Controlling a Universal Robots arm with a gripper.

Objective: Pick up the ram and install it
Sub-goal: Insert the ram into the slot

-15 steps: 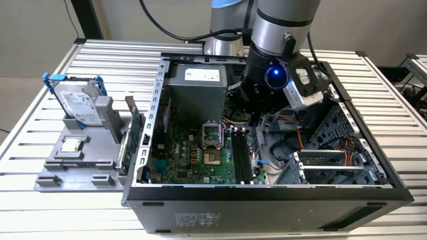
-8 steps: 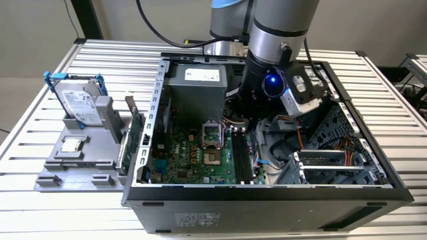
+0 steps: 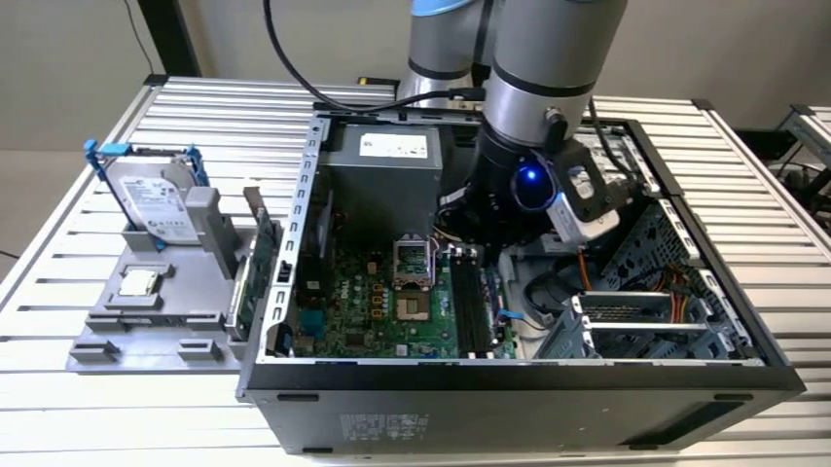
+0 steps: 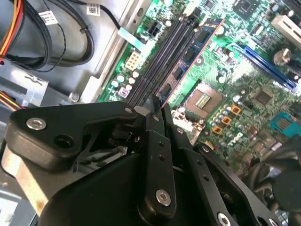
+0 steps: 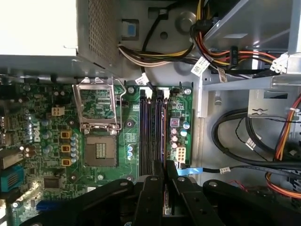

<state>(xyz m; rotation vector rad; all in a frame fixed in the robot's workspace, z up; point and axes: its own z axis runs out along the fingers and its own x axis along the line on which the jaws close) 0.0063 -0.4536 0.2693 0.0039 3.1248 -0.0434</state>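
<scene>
One arm, one stick. Entry on the grip first?

**B:** Gripper (image 4: 157, 110) is clamped on the ram (image 4: 193, 54). In the second wrist view the fingers (image 4: 151, 141) meet on one end of it, and the rest of its blue face runs out ahead of them.

**A:** Where does the stick sit?

**B:** Inside the open case (image 3: 520, 375), low over the motherboard (image 5: 42, 122), lying along the black memory slots (image 4: 162, 59) on the side nearer the processor socket (image 4: 203, 100). Cannot tell whether its lower edge touches a slot or hangs just above.

**A:** Alignment?

**B:** Close to parallel, by my reading. In the first wrist view the fingers line up with the slots (image 5: 149, 132) lengthwise.

**A:** Notes for doing the seating well?

**B:** Judgement only: keep the stick upright and square to one slot, edge directly over the groove. Press straight down, evenly along the length. A grip at one end could let the far end ride high, so watch for tilt. End latches should be open, but their state is too small to tell.

**A:** Hazards further out?

**B:** Bundled cables (image 5: 244, 136) lie beside the slots, near but apart. The power supply (image 3: 389, 146) is beyond. Outside the case, the hard drive (image 3: 156, 204) and expansion card (image 3: 264, 258) stand in the grey holder (image 3: 143, 336), well clear.
</scene>
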